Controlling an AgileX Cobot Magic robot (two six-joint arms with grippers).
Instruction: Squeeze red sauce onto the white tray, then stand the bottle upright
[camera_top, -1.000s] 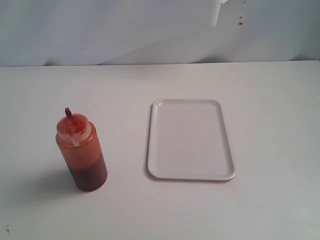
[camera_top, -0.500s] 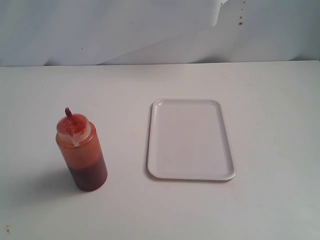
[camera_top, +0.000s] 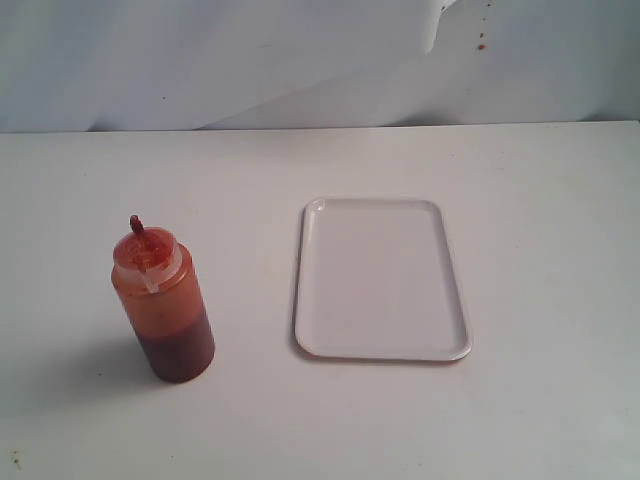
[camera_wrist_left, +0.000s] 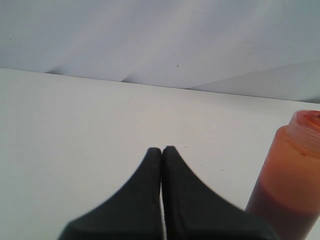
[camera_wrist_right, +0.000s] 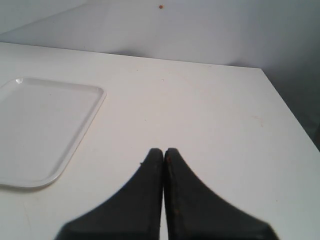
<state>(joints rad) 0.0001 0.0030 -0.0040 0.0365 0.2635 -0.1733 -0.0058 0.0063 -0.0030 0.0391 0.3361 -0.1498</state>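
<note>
The translucent, red-orange plastic squeeze bottle (camera_top: 163, 305) stands upright toward the left edge of the white worktop (camera_top: 400, 430), nearer the front edge than the back. Its domed top and narrow nozzle point up. Whether the small tethered cap covers the nozzle cannot be told.

The dark red sauce (camera_top: 181, 352) fills roughly the lower part of the bottle, with a thinner orange film above. The bottle is therefore probably fairly light and bottom-heavy. Its wall looks soft enough to give under pressure, and the smooth plastic may be slippery. A grip across the middle of the cylinder, above the sauce line, looks best, firm enough to lift without squirting early.

The flat, rectangular white plastic tray (camera_top: 380, 278) with its low rim lies well apart from the bottle, near the worktop's middle. It is bare, and its long sides run front to back.

The left gripper (camera_wrist_left: 161, 150) is held level well above the worktop, short of the bottle and to its left, with its black jaws pressed together, holding nothing. The right gripper (camera_wrist_right: 163, 151), likewise pressed together and holding nothing, sits toward the right edge, beyond the tray.

Behind the back edge hangs a creased pale grey backdrop (camera_top: 200, 60) flecked with a few red specks (camera_top: 481, 44).
</note>
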